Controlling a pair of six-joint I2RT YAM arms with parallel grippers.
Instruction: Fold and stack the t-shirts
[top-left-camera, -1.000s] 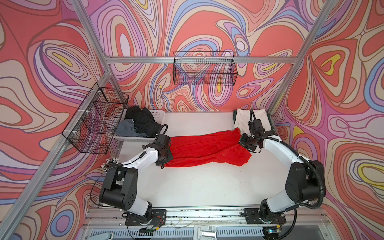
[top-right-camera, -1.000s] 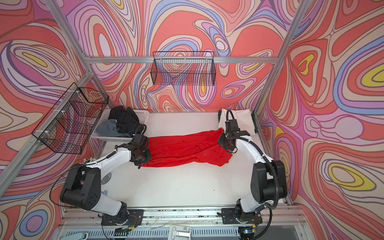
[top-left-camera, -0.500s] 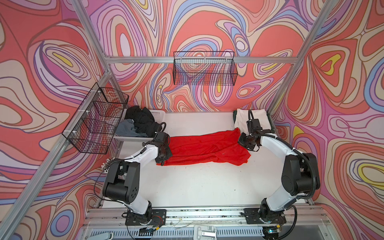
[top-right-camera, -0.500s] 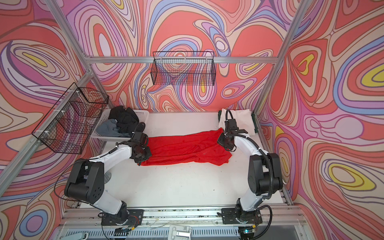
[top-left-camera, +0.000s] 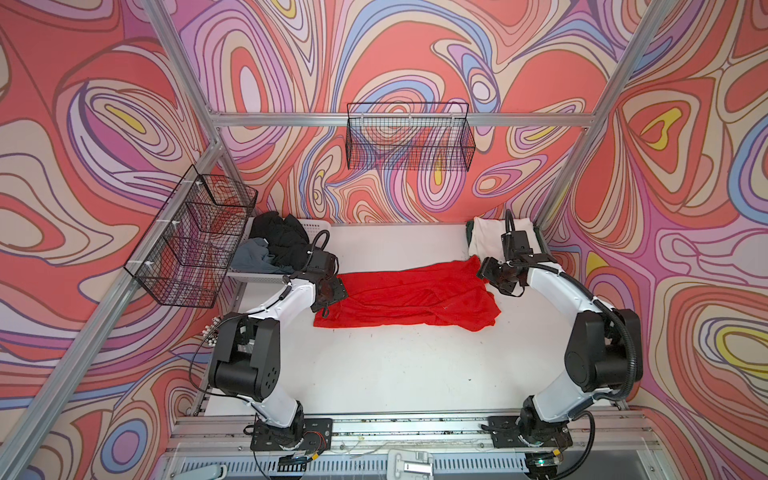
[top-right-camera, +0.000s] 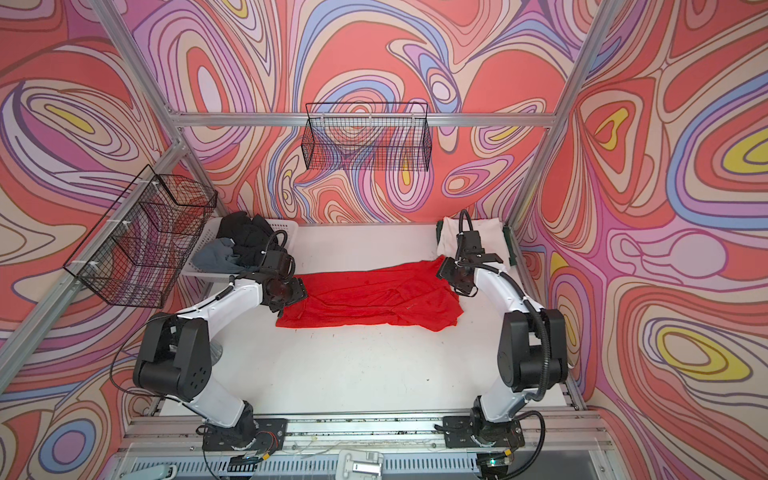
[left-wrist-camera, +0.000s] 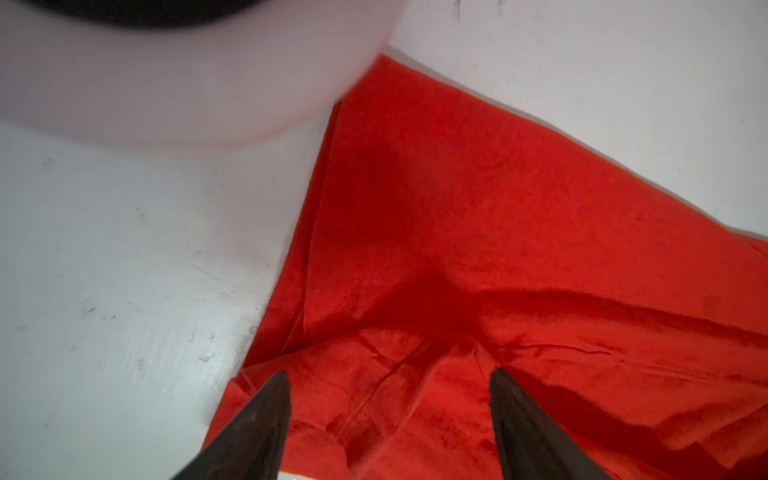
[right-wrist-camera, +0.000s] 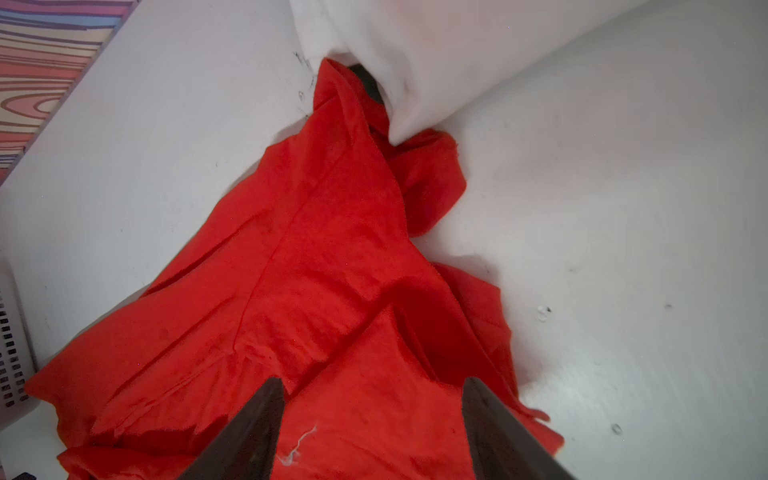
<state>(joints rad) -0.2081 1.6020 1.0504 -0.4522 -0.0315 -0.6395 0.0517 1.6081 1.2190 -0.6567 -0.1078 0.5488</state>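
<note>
A: Where the red t-shirt (top-left-camera: 407, 299) lies rumpled and stretched out across the white surface (top-left-camera: 395, 365), you have one end effector at each of its short ends.

B: Your left end effector (left-wrist-camera: 388, 374) sits over the shirt's left end. Its fingers (left-wrist-camera: 257, 415) are spread wide, and the cloth under them lies loose with nothing gripped.

A: It's the same on your other side. Your right end effector (right-wrist-camera: 374, 384) is over the shirt's right end, with its fingers (right-wrist-camera: 249, 428) well apart and red folds slack between them.

B: You'll find the white t-shirt (top-left-camera: 488, 241) just beyond the red shirt's far right corner.

A: Beyond the red shirt's far left corner you have the white basket (top-left-camera: 316, 226), with the black t-shirt (top-left-camera: 282, 237) and the grey t-shirt (top-left-camera: 253, 257) heaped in it.
</note>
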